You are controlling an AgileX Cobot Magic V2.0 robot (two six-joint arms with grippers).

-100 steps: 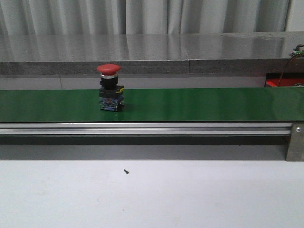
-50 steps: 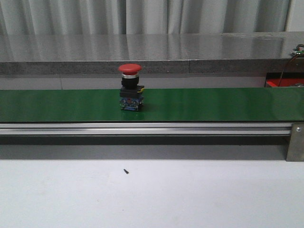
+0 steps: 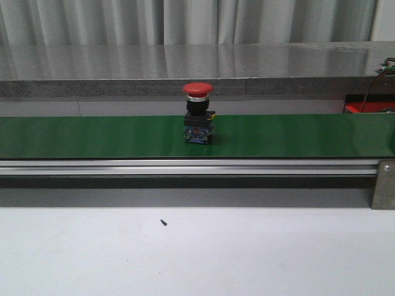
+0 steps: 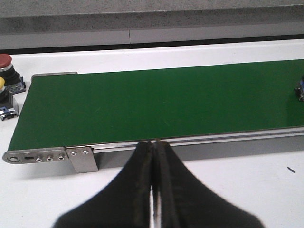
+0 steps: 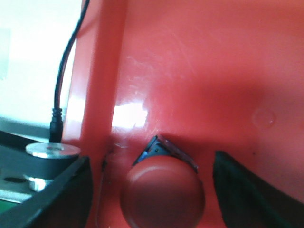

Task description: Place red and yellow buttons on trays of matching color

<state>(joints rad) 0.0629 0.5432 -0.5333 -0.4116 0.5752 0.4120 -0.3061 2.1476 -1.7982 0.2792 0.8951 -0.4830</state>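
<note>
Left gripper: jaws pressed together, empty, before the green belt. Right gripper: jaws spread, flanking a red button lying in the red tray. Second red button upright mid-belt.

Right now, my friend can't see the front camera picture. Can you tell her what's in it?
A red button on a black and blue base stands upright in the middle of a long green conveyor belt. In front of the belt is a pale table, and behind it a grey stone ledge and curtains.
</note>
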